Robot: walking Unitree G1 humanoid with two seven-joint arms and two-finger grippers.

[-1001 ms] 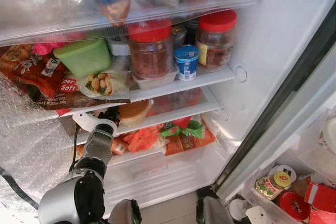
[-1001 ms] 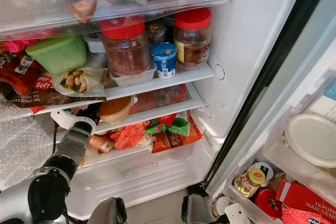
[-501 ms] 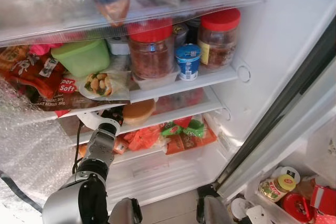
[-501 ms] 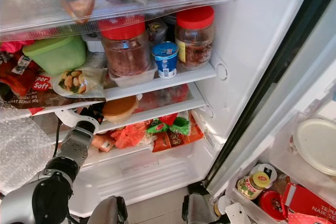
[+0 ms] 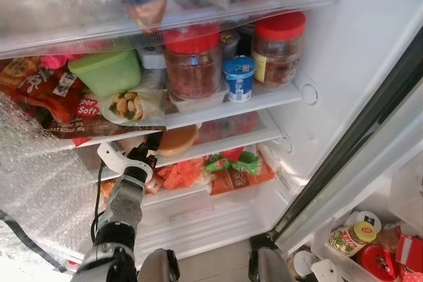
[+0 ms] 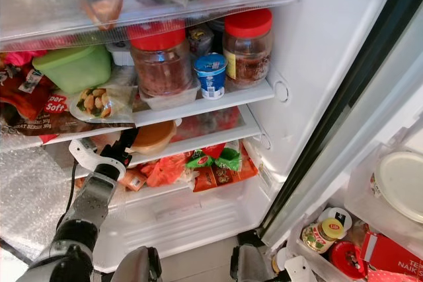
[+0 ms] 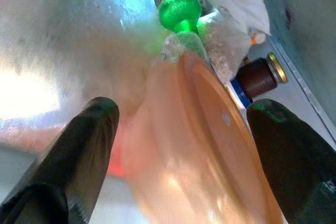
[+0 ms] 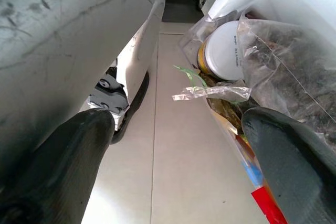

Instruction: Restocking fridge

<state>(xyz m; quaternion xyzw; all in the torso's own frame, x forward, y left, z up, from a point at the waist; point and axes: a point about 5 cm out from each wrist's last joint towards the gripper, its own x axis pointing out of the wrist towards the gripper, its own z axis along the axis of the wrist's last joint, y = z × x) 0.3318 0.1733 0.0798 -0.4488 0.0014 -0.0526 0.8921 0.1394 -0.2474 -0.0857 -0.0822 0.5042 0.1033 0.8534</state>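
- Setting: an open fridge (image 5: 317, 44) with white walls and crowded shelves; the middle shelf (image 5: 225, 138) is clear plastic, and the door bins stand to the robot's right.
- Left gripper (image 5: 147, 150): reaches into the gap above the middle shelf, at the left side of the fridge. In the left wrist view the two black fingers (image 7: 84, 145) are spread wide, one on each side of the container and not pressing it. Nothing is clamped.
- Orange container (image 5: 176, 141): sits on the middle shelf, just ahead of the left gripper, under the shelf that carries the jars. Judgement: the open straddle suits either a release after placing or a final push inward; the pictures do not settle which.
- Appearance of the container: round, shallow, translucent orange, with a lid of the same colour; in the left wrist view it lies tilted between the fingers. A green bottle (image 7: 180, 9) and a brown bottle with a gold cap (image 7: 260, 76) lie behind it.
- Surroundings: red-lidded jars (image 5: 192, 64), a blue yoghurt cup (image 5: 238, 77) and a green box (image 5: 106, 70) above; orange and green packets (image 5: 218, 166) below.
- Right gripper (image 8: 178, 145): hangs idle above the tiled floor, fingers apart, holding nothing.
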